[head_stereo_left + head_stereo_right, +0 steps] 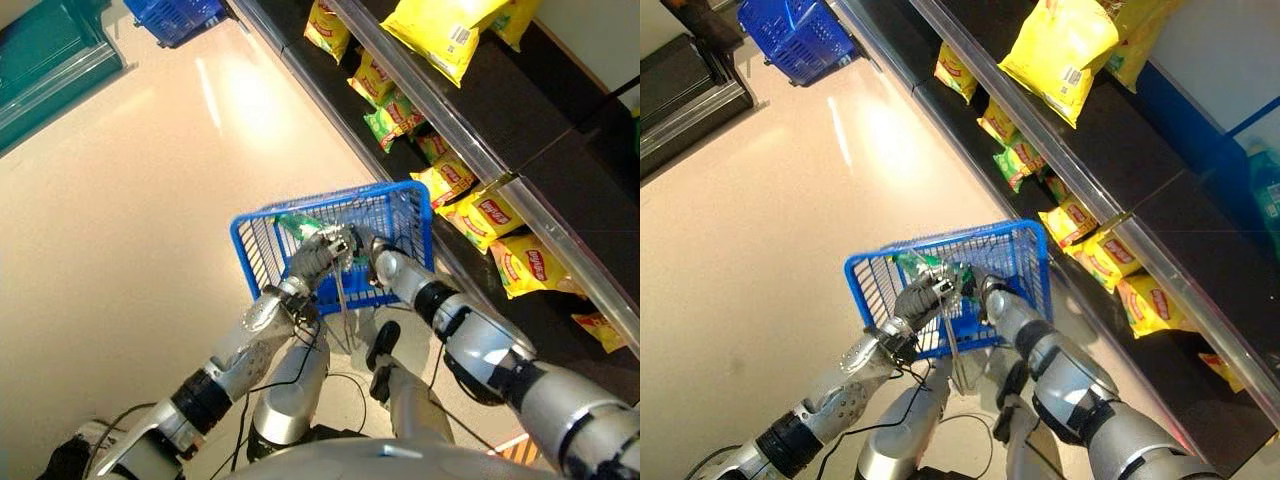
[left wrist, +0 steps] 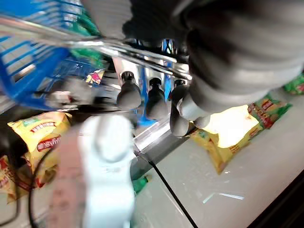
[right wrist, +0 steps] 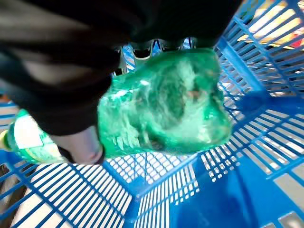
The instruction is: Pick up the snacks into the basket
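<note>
both hands curled: left hand on basket handle, right hand round green bottle

The scene is brightly and evenly lit, seemingly from overhead. A broad pale glare is thrown on the glossy floor, with a sharper streak of reflection beside the shelf edge. The shelf recesses are left dark, so the yellow snack bags stand out strongly. In the left wrist view heavy motion blur is seen: the basket wire and the nearby silver shapes are smeared, and one bag is blown out to near white. In the right wrist view the green bottle is soft and shiny with highlights, possibly too close for focus, while the dark cover above it is rendered as a featureless shadow.
</note>
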